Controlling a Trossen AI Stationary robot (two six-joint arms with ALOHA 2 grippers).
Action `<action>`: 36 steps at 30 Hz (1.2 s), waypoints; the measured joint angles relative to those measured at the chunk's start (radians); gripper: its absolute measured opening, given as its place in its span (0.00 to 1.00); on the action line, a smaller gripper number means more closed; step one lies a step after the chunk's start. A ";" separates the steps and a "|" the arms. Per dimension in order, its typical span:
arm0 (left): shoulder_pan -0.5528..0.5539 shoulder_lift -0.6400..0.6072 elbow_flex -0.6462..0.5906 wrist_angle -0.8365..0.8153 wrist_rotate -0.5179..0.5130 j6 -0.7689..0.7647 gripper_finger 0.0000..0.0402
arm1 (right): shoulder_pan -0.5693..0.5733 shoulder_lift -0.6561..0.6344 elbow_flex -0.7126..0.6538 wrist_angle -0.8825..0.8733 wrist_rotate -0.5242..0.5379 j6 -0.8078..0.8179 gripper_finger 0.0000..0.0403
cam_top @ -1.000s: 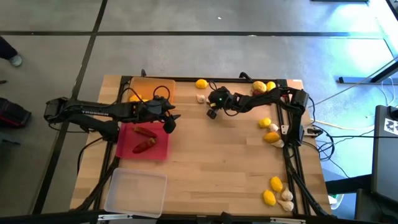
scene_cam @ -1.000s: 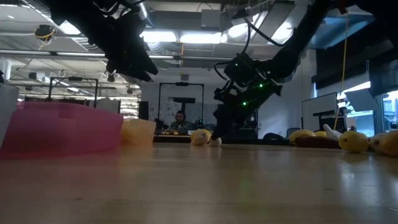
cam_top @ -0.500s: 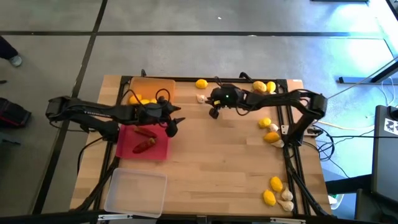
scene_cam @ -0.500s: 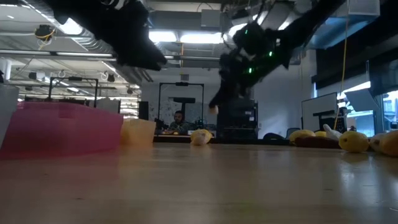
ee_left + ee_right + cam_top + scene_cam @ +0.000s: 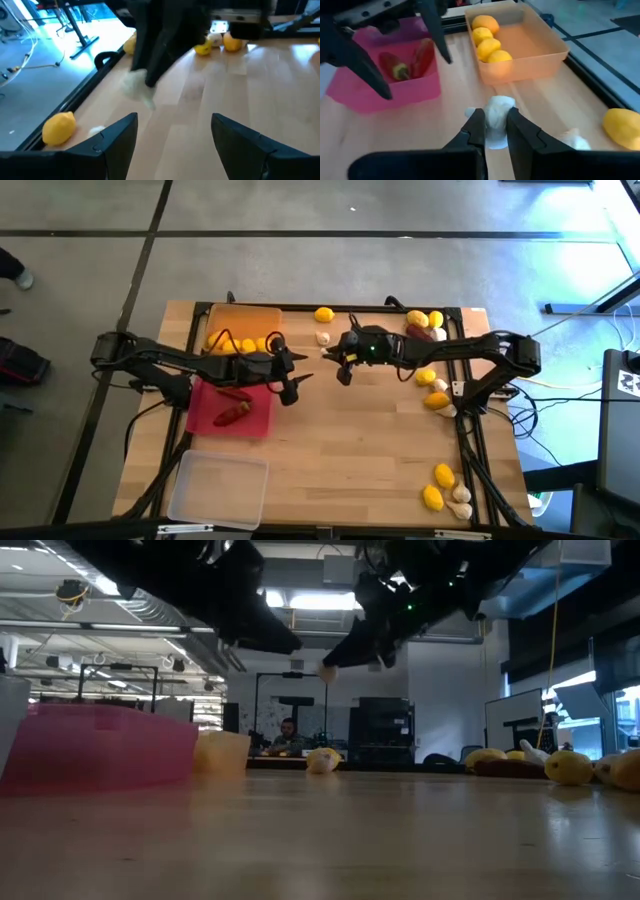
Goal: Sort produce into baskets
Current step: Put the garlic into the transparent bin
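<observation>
The right gripper (image 5: 494, 131) is closed on a white garlic bulb (image 5: 497, 114) and holds it in the air above the table (image 5: 360, 450), near the middle of the far edge. In the low view the bulb (image 5: 327, 671) hangs well clear of the wood. The left gripper (image 5: 291, 385) hovers just beside the pink basket (image 5: 253, 420), its fingers (image 5: 117, 135) spread wide with nothing between them.

The orange basket (image 5: 540, 47) sits at the far left corner and holds four lemons (image 5: 489, 46). The pink basket, touching its near side, holds two red peppers (image 5: 422, 55). The clear basket (image 5: 218, 490) lies at the near left corner.

One lemon (image 5: 324, 315) and another garlic bulb (image 5: 323, 338) rest by the far edge. More lemons and garlic lie scattered along the right edge (image 5: 437, 398), with a cluster at the near right corner (image 5: 447, 486).
</observation>
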 joint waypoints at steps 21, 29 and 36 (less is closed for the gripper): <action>-0.120 0.164 0.040 0.163 -0.410 0.416 0.57 | 0.018 0.000 0.007 0.066 -0.072 0.218 0.11; -0.113 0.166 0.042 0.160 -0.409 0.410 0.37 | 0.018 0.000 0.007 0.101 -0.112 0.243 0.11; -0.109 0.166 0.042 0.160 -0.387 0.430 0.26 | 0.018 0.000 0.007 0.107 -0.113 0.253 0.11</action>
